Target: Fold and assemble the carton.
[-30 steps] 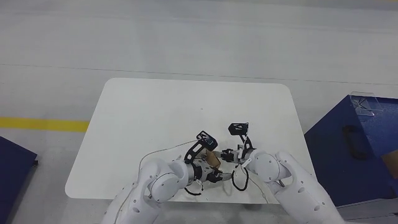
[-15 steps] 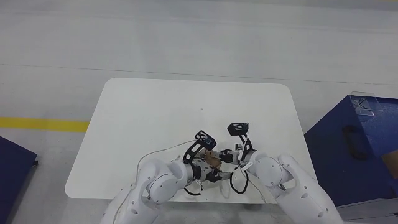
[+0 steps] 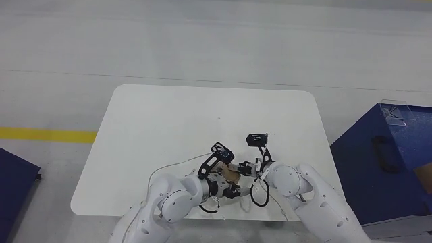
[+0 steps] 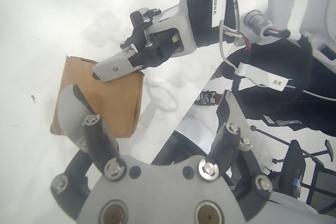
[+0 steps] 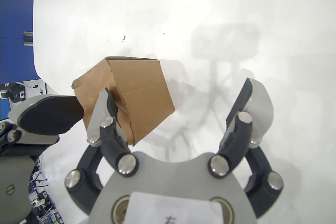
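Cardboard carton [image 3: 231,173] lies by my tabletop's [image 3: 169,128] near edge; left gripper [image 4: 148,97] and right gripper [image 5: 177,89] fingers spread; left wrist view shows a right finger [image 4: 113,68] atop it; right wrist view, its end flap.

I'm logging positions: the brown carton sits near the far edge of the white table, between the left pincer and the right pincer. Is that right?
No. The top view shows the brown carton near the near edge of the white table, by the robot, between the left pincer and the right pincer.
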`<state>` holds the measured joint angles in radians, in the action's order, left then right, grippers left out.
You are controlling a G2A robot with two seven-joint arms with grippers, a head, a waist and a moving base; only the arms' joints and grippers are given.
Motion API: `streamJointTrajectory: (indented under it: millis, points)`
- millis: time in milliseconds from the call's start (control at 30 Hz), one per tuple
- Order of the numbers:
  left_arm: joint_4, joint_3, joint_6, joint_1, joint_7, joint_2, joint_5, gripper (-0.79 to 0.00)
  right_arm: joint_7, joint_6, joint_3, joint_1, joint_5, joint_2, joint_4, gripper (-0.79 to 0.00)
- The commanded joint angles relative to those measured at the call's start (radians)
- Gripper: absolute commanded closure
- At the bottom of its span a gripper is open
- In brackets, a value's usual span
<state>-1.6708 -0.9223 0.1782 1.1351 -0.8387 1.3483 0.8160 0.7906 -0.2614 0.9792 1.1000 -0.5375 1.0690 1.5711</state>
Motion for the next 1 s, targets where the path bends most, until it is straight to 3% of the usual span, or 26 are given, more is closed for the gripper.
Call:
streamJointTrajectory:
  millis: [0,133,400,700,833,967]
  points:
    - [-0.01,-0.009,-0.001,0.007,0.017,-0.002,-0.004,-0.785,-0.001,-0.003,-0.007,-0.006,-0.002,0.004,-0.008,-0.785]
    - [-0.058,-0.047,-0.007,0.029,0.043,-0.01,-0.006,-0.785,0.027,-0.004,-0.006,-0.014,0.041,0.01,-0.014,-0.785]
    - [-0.062,-0.048,-0.004,0.029,0.052,-0.01,-0.002,-0.785,0.021,-0.003,-0.004,-0.012,0.042,0.01,-0.015,-0.785]
    - [-0.149,-0.146,0.224,0.193,0.319,-0.055,0.217,-0.785,-0.013,0.063,0.151,0.047,0.17,-0.009,0.035,-0.785]
    - [-0.096,-0.161,0.278,0.229,0.426,-0.067,0.346,-0.785,-0.006,0.043,0.183,0.06,0.181,-0.013,0.03,-0.785]
    - [0.004,-0.145,0.31,0.208,0.502,-0.071,0.445,-0.785,0.004,-0.03,0.152,0.025,0.179,-0.003,-0.02,-0.785]
